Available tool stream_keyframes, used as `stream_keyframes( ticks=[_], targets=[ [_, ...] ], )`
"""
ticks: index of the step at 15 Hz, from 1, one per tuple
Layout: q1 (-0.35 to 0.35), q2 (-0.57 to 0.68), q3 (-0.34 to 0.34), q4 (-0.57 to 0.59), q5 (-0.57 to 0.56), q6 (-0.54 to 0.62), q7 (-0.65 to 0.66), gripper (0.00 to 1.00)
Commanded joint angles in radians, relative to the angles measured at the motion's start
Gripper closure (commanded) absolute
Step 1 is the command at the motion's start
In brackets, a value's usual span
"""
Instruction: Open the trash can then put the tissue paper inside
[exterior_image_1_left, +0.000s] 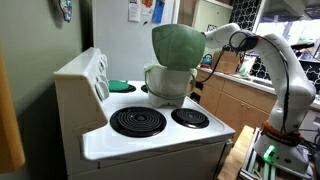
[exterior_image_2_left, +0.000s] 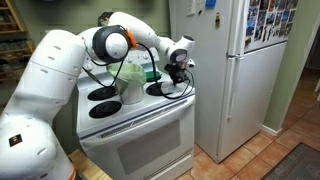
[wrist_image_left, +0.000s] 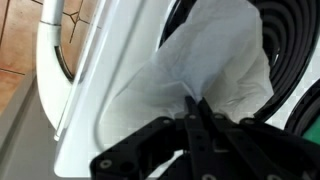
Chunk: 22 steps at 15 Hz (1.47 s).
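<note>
The trash can (exterior_image_1_left: 167, 84) stands in the middle of the white stove top, silvery-grey, with its pale green domed lid (exterior_image_1_left: 177, 45) raised upright. It also shows in an exterior view (exterior_image_2_left: 130, 88). The white tissue paper (wrist_image_left: 205, 60) lies crumpled on the stove under my gripper (wrist_image_left: 195, 108), whose jaws are shut on its middle. The tissue is at the stove's front edge, next to a black coil burner (wrist_image_left: 290, 40). In an exterior view my gripper (exterior_image_2_left: 178, 68) is beside the can, over the front burner. In the exterior view from the opposite side the lid hides it.
A flat green disc (exterior_image_1_left: 120, 86) lies on the stove near the raised back panel (exterior_image_1_left: 90, 75). Black coil burners (exterior_image_1_left: 137, 121) take up the front of the stove. A white fridge (exterior_image_2_left: 225, 70) stands close beside the stove. The oven door handle (wrist_image_left: 50, 40) is below the stove's edge.
</note>
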Motion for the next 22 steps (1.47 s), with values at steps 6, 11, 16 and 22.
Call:
stream_keyframes(
  ticks=[6, 11, 16, 22],
  targets=[
    [-0.162, -0.140, 0.130, -0.079, 0.168, -0.083, -0.172, 1.00],
    [-0.224, -0.256, 0.112, -0.103, 0.355, -0.387, -0.338, 1.00],
    [-0.210, -0.295, 0.041, -0.059, 0.439, -0.764, -0.396, 1.00],
    [-0.191, -0.319, -0.003, -0.047, 0.575, -0.940, -0.513, 1.00]
  ],
)
